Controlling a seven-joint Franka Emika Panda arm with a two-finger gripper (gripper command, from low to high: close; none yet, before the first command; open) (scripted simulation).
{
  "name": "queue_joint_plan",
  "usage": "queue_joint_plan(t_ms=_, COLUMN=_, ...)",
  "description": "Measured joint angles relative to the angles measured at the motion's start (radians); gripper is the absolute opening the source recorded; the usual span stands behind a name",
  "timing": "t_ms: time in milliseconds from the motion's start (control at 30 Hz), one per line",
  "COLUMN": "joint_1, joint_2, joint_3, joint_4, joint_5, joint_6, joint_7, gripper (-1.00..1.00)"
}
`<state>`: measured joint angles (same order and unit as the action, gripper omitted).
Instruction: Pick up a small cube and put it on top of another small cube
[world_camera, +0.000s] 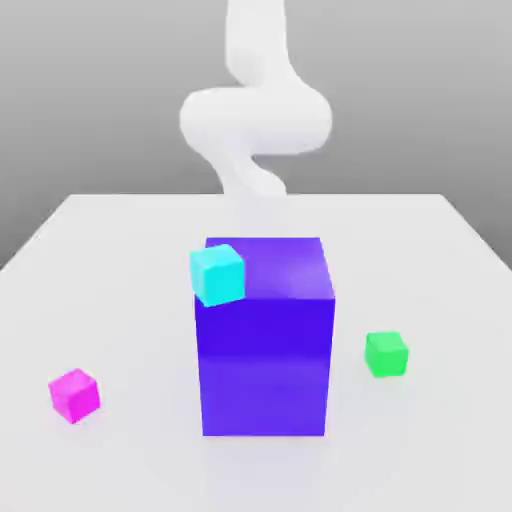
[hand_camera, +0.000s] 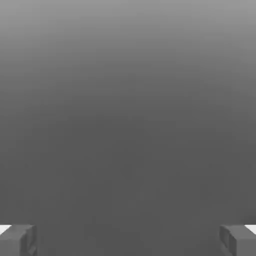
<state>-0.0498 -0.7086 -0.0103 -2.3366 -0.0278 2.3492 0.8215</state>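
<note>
Nearest the exterior camera, low on that view's left, sits the small plain magenta-pink cube, resting flat on the pale white tabletop with open surface all around it, so a grasp from above looks unobstructed. Well apart from it, on the exterior view's right and a little farther back, rests the small plain bright green cube, the same size and also alone on the surface; it is the base on which the magenta-pink one must end up. Between the two stands the big blue-violet block, much taller than either, and a small cyan cube sits at its upper corner on the exterior view's left, overhanging the edge slightly. That tall block lies on the straight line between pickup and drop, so the carry probably has to rise over it or pass around it. Behind the block the white robot arm curls upward, well back from every cube. In the hand view the gripper holds nothing: its two grey fingertips stand spread wide with only grey background between them. Nothing has been grasped, so the task appears to be at its very start, with the approach to the magenta-pink cube next.
</note>
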Motion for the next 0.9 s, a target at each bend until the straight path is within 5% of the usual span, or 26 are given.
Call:
queue_joint_plan(t_ms=500, joint_1=-0.238, joint_2=0.548, joint_3=-0.175, joint_4=-0.22, joint_5=-0.08, joint_6=0.297, joint_7=0.066, gripper=0.0)
queue_joint_plan(t_ms=700, joint_1=-0.347, joint_2=0.769, joint_3=-0.223, joint_4=-0.309, joint_5=0.044, joint_6=0.418, joint_7=-0.02, gripper=0.0)
queue_joint_plan(t_ms=900, joint_1=-0.451, joint_2=0.988, joint_3=-0.124, joint_4=-0.308, joint_5=0.198, joint_6=0.57, joint_7=-0.131, gripper=0.0)
